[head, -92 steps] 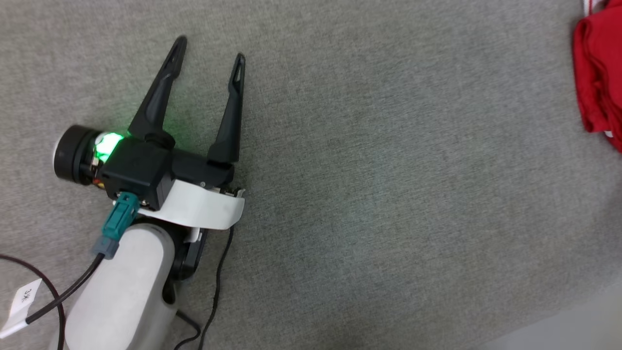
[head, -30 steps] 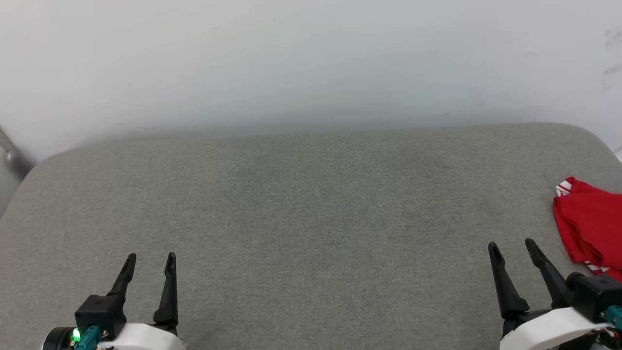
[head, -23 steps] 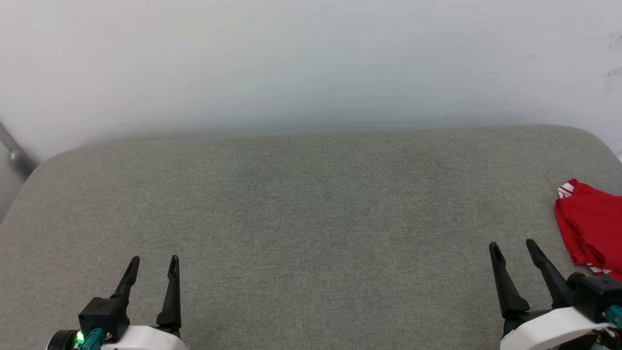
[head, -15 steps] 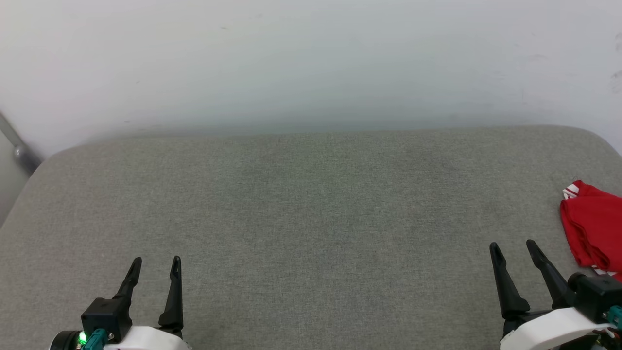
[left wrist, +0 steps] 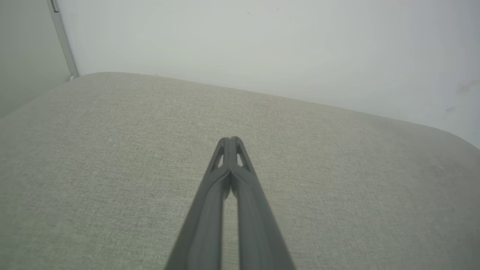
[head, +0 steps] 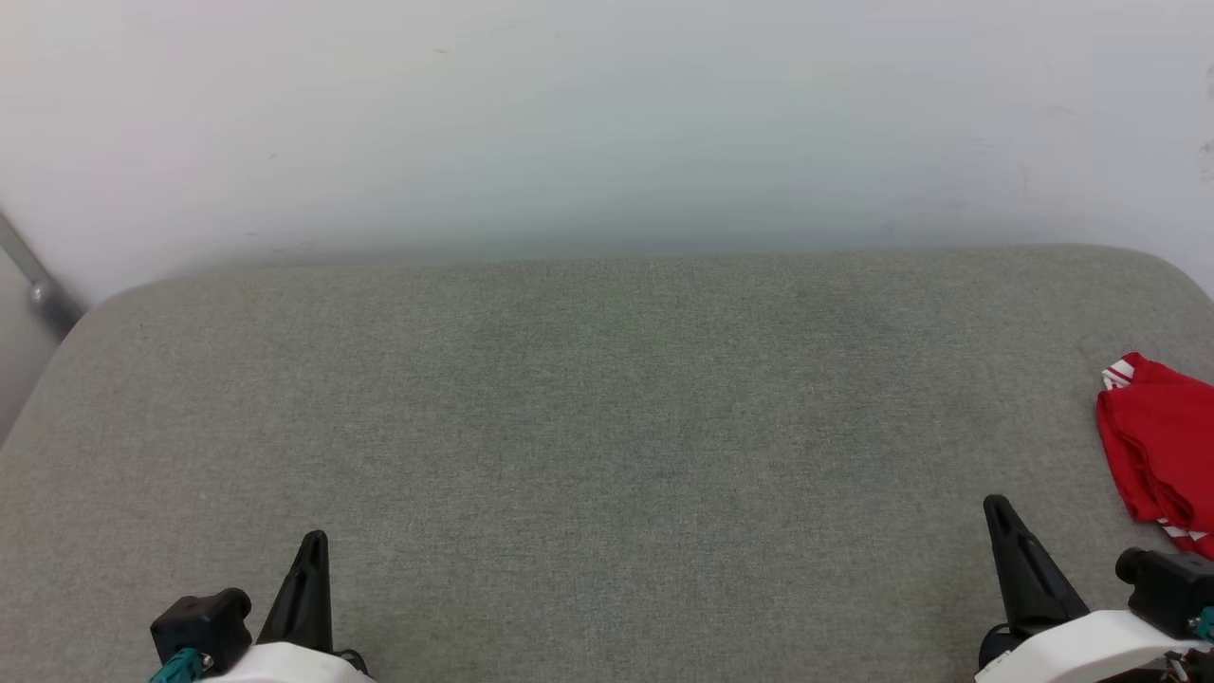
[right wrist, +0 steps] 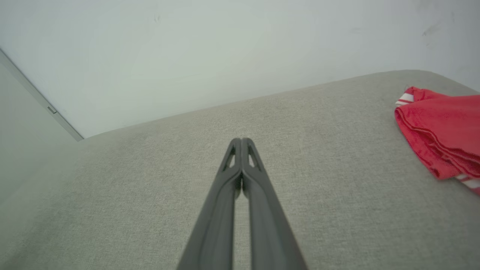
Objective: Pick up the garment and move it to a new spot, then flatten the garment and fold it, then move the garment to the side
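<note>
Jaws on both arms are clenched on nothing: the left gripper (left wrist: 232, 140) and the right gripper (right wrist: 242, 140) each hold their 2 dark fingers pressed together at the tips, over the grey padded surface (head: 607, 427). One sits at that surface's near left, the other at its near right. The garment (head: 1155, 446), red with striped trim, lies folded at the surface's right edge, apart from the right gripper. A pale wall (head: 607, 123) rises behind the surface's far edge.

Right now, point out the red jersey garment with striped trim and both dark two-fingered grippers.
red jersey garment (right wrist: 442, 131), right wrist view: middle of the red fabric.
left gripper (left wrist: 231, 139), left wrist view: its closed fingertips.
right gripper (right wrist: 241, 140), right wrist view: its closed fingertips.
</note>
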Tool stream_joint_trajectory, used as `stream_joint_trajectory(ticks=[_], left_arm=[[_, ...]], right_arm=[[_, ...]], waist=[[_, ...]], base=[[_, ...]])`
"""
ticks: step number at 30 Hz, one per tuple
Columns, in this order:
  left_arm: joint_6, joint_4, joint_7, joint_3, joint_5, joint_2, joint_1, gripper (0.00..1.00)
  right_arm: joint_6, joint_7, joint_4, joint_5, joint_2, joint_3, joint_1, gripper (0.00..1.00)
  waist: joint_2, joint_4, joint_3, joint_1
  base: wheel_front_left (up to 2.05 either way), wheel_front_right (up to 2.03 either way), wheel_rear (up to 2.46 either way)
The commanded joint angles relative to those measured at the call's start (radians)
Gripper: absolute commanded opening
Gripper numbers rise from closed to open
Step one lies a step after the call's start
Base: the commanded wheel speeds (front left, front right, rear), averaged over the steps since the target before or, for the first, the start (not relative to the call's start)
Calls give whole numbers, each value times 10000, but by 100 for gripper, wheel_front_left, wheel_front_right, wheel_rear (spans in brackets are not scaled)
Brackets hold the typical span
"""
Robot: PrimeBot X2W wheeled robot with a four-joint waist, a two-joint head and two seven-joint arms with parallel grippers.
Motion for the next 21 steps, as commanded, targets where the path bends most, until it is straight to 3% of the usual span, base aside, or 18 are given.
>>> stream_joint_trajectory(ticks=[1,21], left_arm=[[-103,-95,106,195,-448,-7,-306,0],[-635,113,928,908,-3103,-583,-683,0]], right_arm=[[0,75,-75,516,25,-78,-298,0],[-1,465,386,3508,186,-330,-741,0]], waist=[[0,1,7,0],[0,9,72,0]], base=[[0,0,0],[0,0,0]])
